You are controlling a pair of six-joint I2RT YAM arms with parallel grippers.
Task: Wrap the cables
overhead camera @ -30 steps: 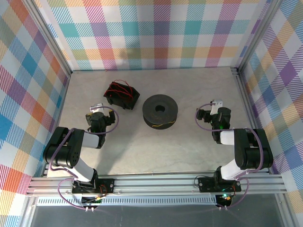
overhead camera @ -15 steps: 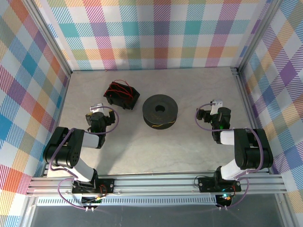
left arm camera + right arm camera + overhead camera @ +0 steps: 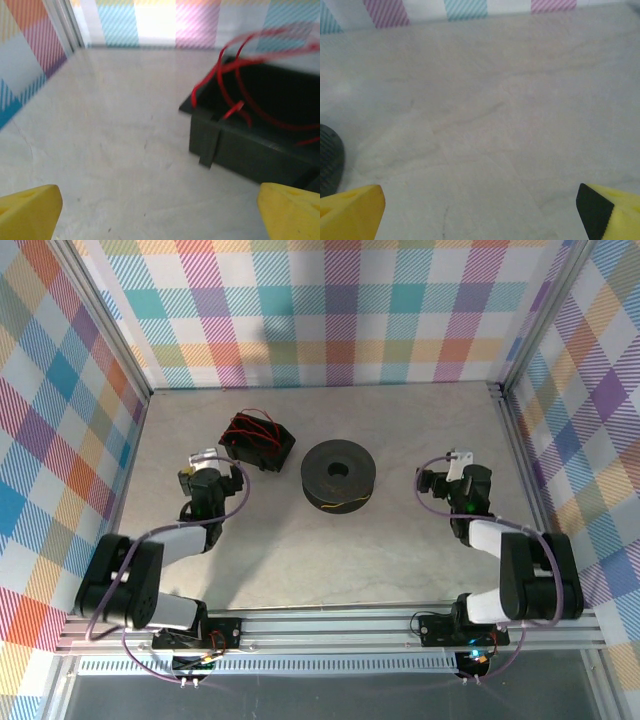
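obstacles: black box (image 3: 262,446) upper left of centre, red wire (image 3: 254,424) looping above it; black spool (image 3: 339,474) mid-frame just beside | free: bare table (image 3: 300,560) lower centre, right side

The red wire (image 3: 252,426) lay in loose, springy loops over the open top of a black box (image 3: 272,450) toward the back left of the table (image 3: 400,560). It was thin and unwound, its strands crossing one another above the dark interior. In the left wrist view the loops rose in blurred arcs above the box's rim, and one short end curled down against the near wall. A short stretch of yellow wire (image 3: 343,506), equally fine, lay along the near lower edge of a black spool (image 3: 338,472) just right of the box. Whether it joined the red wire could not be told.
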